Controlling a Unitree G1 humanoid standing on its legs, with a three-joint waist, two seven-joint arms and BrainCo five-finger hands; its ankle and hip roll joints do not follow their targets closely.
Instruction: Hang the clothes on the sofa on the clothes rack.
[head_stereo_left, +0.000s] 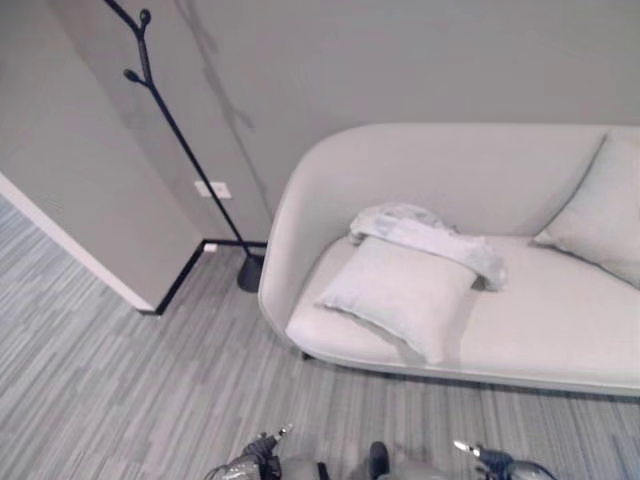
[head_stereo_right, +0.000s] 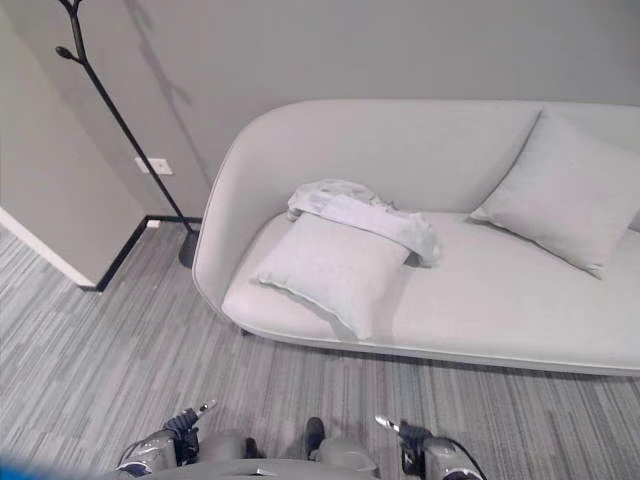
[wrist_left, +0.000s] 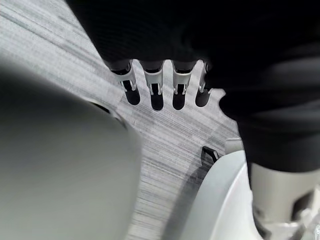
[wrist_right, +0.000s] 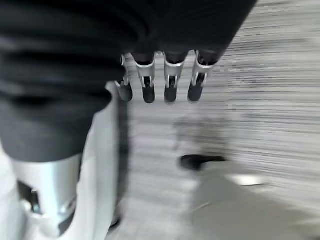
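Both hands hung low at the robot's sides, well short of the sofa. The left hand showed its fingers straight and relaxed over bare floor, holding nothing. The right hand was the same, its fingers loose and pointing down at the floor, with nothing between them.

The clothes lay in a crumpled heap on the seat of the sofa, close to the backrest and resting partly on the top edge of a cushion. The rack stood beside the sofa's left end, its base tucked against the wall.

The likeliest trouble was the grasp. The pale cloth lay touching the pale cushion, so a hand closing on it might catch the cushion's edge as well, or pinch only one fold and let the rest trail. The rack looked thin and leaned in the eye views, and a push while hanging might tip it. Its pegs sat high and were small, so loose cloth might slip off.

The garment looked light grey, soft and limp, bunched in long folds.
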